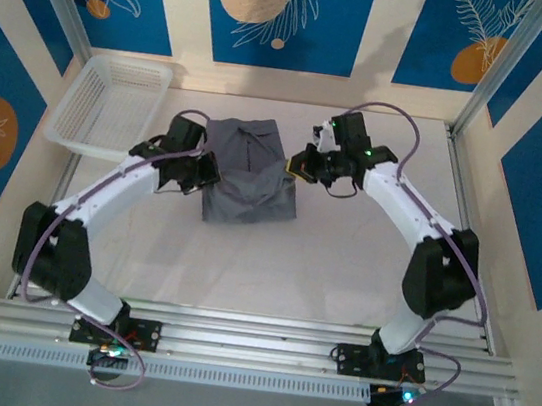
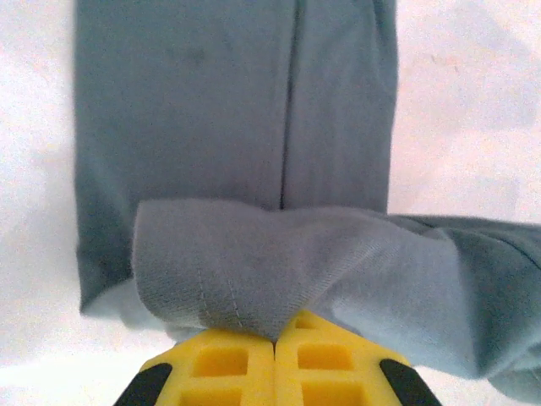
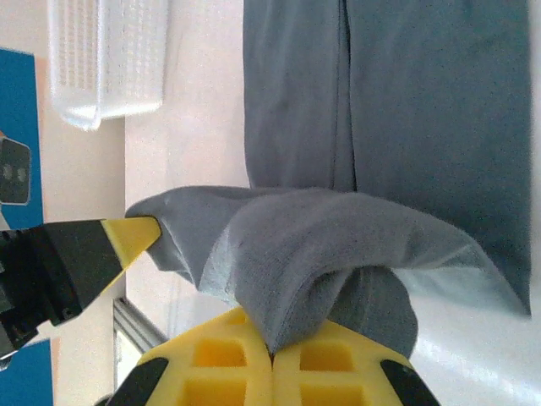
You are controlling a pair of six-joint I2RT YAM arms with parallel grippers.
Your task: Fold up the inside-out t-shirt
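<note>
Left gripper (image 2: 275, 342) and right gripper (image 3: 272, 355) are clamped tight on the lifted edge of the slate-grey t-shirt (image 1: 250, 175), soft stitched cotton laid as a narrow rectangle on the white table (image 1: 323, 261).

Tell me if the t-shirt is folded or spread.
Partly folded: the t-shirt is a narrow strip, and left fingers and right fingers pinch its near end up.
</note>
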